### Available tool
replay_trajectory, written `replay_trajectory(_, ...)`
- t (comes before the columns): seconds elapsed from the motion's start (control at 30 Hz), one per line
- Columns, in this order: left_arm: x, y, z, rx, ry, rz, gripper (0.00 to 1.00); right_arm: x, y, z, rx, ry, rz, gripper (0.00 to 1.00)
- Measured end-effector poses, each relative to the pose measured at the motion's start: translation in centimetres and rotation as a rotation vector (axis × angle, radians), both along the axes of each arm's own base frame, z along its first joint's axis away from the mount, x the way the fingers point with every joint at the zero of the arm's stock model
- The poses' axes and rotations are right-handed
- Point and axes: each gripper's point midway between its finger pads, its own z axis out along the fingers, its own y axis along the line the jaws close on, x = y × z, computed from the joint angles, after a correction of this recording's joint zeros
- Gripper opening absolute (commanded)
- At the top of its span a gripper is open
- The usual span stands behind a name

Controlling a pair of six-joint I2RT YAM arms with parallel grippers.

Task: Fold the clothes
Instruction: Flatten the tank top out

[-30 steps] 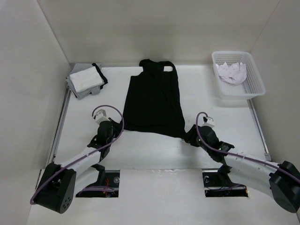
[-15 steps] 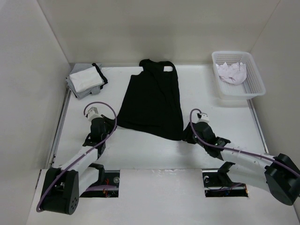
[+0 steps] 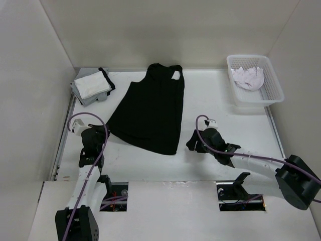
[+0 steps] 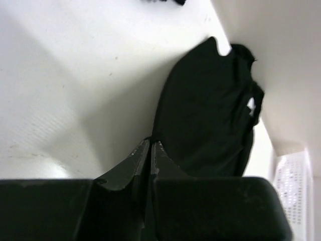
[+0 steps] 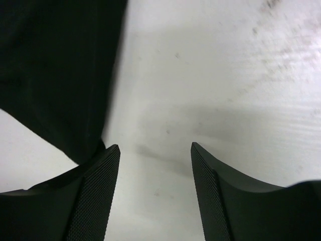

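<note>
**OPERATOR:** Two grippers, one garment. What is the state of each?

**TECHNICIAN:** Left gripper (image 4: 151,144): fingers pressed together, pinching the near-left hem corner of the tank top (image 3: 150,113). Right gripper (image 5: 155,150): fingers spread wide, holding nothing, just beside the tank top's near-right hem corner. The tank top lies spread on the table (image 3: 225,115), neck away from the arms, body slanted.

**OPERATOR:** Failure modes?

**TECHNICIAN:** Three seem likely.
1. A pull from a single corner would drag the thin fabric askew and wrinkle it, since the opposite corner is free.
2. The pinch appears to take only the corner's tip, so the fabric may slip out under load.
3. If the right fingers closed where they stand, they would probably miss the hem or catch one layer only.

**OPERATOR:** Surroundings?

**TECHNICIAN:** The grey-and-white stack (image 3: 93,86) sits off the tank top's far-left side, apart from it; a leftward drag could crowd it. The basket (image 3: 253,103), holding a white garment (image 3: 248,78), stands well apart on the tank top's far-right side. Nothing lies between the right gripper and the hem.
</note>
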Motion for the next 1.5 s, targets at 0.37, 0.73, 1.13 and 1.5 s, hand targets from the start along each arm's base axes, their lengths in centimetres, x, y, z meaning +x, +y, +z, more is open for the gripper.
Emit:
replay_trajectory(0.37, 0.1, -1.8, -1.2, -0.042, 0.053, -0.060, 0.02, 8.2, 5.8, 0.4, 0.071, -0.023, 0.015, 0.47)
replay_trajectory(0.73, 0.2, -2.5, -0.1, -0.040, 0.013, -0.086, 0.02, 6.4, 5.9, 3.4, 0.149, -0.021, 0.003, 0.03)
replay_trajectory(1.13, 0.3, -2.3, -1.1, -0.041, 0.048, -0.071, 0.02, 6.1, 3.5, 4.3, 0.116, 0.017, -0.012, 0.02)
replay_trajectory(1.5, 1.8, -3.4, 0.2, -0.034, 0.025, -0.090, 0.02, 14.0, 3.0, 4.7, 0.092, -0.014, -0.069, 0.00)
